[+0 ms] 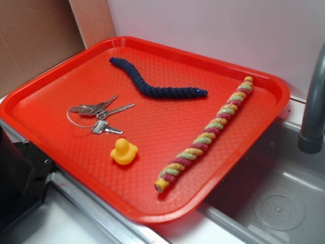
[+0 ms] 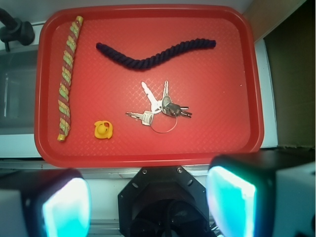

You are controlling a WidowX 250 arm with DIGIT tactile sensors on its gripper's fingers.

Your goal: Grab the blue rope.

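The blue rope is a short, thick, dark navy twisted cord with a brighter blue tip. It lies in a shallow wave at the back of the red tray. In the wrist view the blue rope lies across the tray's upper half. My gripper is open and empty, high above the tray's near edge, well apart from the rope. Its two fingers glow cyan and stand wide apart. The gripper does not show in the exterior view.
On the tray lie a long yellow, red and green twisted rope, a bunch of keys and a small yellow rubber duck. A grey faucet and a sink are at the right. The black robot base stands front left.
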